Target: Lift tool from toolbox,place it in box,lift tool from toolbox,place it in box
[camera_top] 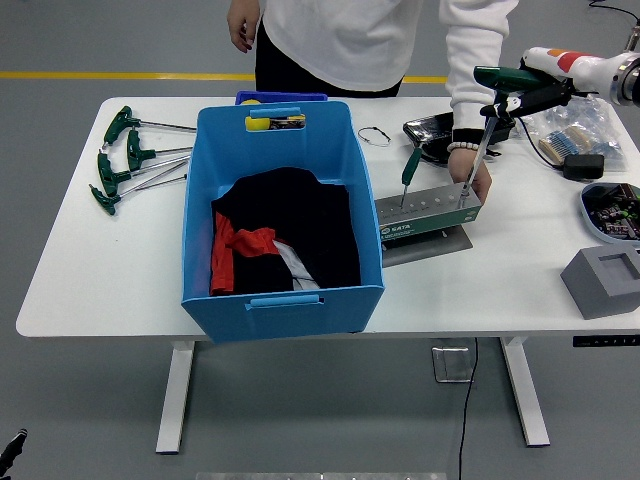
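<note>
Presently, white lettering reading "SATA" is seen on the green front strip of the grey metal tool holder block (428,210), which rests on the white table (120,260) just right of the blue plastic storage box (283,210). One green-handled T-shaped hex key (486,120) is gripped at its green crossbar by the robot's right hand (528,92), whose fingers are closed around the handle; the hand enters from the upper right edge. The key's long steel shaft is directed downward and slightly leftward, so that its long axis runs from the hand above to the right end of the holder block below, where the tip meets the block's top face. Whether the tip is seated in a hole cannot be determined. A second green-handled hex key (409,170) stands in the block's left portion, tilted slightly, with the handle uppermost. The block's right end is steadied by the hand of a person in a white top (476,175), standing at the far side. Black and red fabric (285,235) is contained in the blue box. Several further green-handled hex keys (125,155) are laid on the table's left part, well apart from the block. The robot's left gripper is partly seen at the lower left corner.
</note>
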Robot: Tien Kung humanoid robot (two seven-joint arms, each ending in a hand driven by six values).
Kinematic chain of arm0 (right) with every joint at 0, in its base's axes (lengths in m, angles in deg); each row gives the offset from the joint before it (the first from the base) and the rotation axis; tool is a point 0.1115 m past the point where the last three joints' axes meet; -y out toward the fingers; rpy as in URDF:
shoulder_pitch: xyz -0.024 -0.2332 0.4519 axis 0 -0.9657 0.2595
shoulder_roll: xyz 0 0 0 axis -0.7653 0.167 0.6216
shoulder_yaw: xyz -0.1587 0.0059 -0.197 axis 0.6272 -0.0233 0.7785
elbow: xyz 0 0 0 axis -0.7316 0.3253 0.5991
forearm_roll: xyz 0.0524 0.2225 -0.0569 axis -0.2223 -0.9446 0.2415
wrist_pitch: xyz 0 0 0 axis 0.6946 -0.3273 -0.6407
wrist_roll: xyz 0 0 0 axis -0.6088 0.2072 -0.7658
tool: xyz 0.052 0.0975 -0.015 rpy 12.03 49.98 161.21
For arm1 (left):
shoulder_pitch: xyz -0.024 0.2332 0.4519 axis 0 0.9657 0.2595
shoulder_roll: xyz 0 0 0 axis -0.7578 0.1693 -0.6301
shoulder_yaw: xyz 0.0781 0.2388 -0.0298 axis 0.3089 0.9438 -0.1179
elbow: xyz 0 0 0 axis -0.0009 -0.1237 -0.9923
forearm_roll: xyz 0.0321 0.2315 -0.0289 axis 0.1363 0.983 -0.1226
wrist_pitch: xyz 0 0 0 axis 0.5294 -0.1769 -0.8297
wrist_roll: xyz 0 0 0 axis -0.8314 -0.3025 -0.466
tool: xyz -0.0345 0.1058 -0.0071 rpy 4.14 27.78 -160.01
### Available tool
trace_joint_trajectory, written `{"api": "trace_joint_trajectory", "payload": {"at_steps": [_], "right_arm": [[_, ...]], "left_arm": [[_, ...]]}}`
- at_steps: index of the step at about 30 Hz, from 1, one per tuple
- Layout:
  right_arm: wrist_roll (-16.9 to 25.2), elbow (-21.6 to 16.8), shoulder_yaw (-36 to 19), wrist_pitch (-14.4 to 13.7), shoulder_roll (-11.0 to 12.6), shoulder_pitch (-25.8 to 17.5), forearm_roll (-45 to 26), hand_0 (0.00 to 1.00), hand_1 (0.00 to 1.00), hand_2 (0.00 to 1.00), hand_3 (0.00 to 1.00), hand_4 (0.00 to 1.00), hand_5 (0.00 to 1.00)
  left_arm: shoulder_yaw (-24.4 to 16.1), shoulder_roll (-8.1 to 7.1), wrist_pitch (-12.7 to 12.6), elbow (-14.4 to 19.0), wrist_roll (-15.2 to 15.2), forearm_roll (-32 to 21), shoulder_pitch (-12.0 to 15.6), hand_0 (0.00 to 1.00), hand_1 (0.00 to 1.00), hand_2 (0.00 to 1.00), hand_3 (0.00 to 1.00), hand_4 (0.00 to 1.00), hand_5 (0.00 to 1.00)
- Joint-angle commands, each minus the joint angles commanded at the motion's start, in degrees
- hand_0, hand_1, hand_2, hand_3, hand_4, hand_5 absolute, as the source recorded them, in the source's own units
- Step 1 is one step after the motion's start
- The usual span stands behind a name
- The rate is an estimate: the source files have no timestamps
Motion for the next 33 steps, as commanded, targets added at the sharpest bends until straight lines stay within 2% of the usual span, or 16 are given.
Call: {"api": "trace_joint_trajectory", "payload": {"at_steps": [10,21,33], "right_arm": [[-1.01,-2.01,-0.06,2.62,1.49,1.04,-0.62,0.078,0.002,0.054,0.025,0.863,0.724],[-1.76,-3.9,-1.03,3.7,2.81,2.4,-1.14,0.077,0.002,0.053,0.026,0.857,0.702],[-3.43,-6.86,-4.41,4.72,2.59,3.36,-0.36,0.075,0.002,0.053,0.026,0.85,0.693]], "left_arm": [[-0.45,0.04,0.0,0.0,0.03,0.35,0.53,0.882,0.899,0.902,0.748,0.701,0.774],[-1.06,-0.17,-0.07,0.0,0.18,0.93,1.09,0.883,0.899,0.902,0.748,0.7,0.773],[-1.29,0.03,0.0,0.0,0.18,1.19,1.2,0.882,0.898,0.901,0.747,0.7,0.773]]}}
